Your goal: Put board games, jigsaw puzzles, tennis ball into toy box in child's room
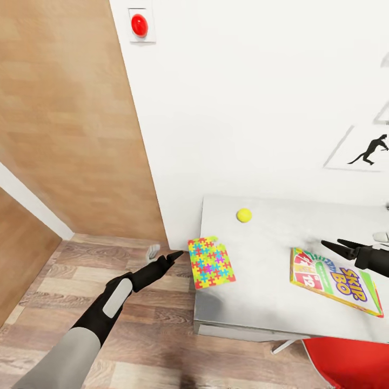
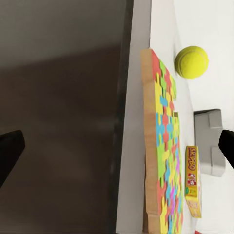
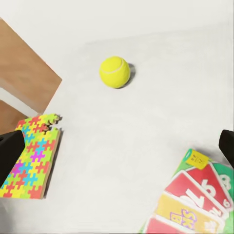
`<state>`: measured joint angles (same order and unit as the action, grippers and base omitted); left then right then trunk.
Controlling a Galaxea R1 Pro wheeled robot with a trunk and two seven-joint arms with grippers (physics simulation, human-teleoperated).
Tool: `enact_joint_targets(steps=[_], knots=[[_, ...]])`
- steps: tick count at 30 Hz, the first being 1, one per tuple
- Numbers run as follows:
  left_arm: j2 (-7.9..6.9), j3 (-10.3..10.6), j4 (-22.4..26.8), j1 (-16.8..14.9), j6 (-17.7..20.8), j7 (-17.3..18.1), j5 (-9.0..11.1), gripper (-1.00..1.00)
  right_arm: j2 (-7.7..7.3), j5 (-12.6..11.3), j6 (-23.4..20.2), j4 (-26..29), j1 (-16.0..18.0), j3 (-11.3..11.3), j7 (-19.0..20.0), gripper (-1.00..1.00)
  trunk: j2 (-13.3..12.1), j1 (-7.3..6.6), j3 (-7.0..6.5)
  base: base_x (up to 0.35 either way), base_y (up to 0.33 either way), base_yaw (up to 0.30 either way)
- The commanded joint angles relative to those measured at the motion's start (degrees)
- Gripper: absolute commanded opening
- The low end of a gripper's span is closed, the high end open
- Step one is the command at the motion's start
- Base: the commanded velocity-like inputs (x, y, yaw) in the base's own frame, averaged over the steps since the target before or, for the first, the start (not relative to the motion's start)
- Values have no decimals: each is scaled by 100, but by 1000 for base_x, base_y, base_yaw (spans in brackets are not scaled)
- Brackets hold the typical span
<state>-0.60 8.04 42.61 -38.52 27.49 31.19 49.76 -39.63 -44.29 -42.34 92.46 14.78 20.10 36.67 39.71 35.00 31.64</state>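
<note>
Ball: one small round yellow-green tennis ball (image 1: 244, 215), on the light grey surface (image 1: 259, 292).
Puzzle: one flat multicoloured jigsaw square (image 1: 211, 262), overhanging the surface's edge, near the ball.
Game: one flat printed SKIP BO box (image 1: 335, 280), well apart from the ball.
Pincers: left pincer (image 1: 174, 255) and right pincer (image 1: 330, 246) both spread, empty.

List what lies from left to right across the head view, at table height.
left end effector → jigsaw puzzle overhanging the table's left edge → tennis ball → SKIP BO board game, with the right end effector over it.
</note>
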Motion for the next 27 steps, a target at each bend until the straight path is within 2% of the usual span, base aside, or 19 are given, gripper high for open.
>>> enact_joint_targets(steps=[1,11,27], knots=[[-3,14,-1,-3,37,-6,55,100,0,-18,-38,0,7,3,8,100,5,1,5,0,0,-192],[9,13,-11,-3,37,-1,53,100,0,-19,-38,1,7,3,13,100,5,1,5,0,0,-132],[8,0,-135,-6,37,-11,52,100,0,-24,-38,2,7,3,15,100,5,1,5,0,0,-27]])
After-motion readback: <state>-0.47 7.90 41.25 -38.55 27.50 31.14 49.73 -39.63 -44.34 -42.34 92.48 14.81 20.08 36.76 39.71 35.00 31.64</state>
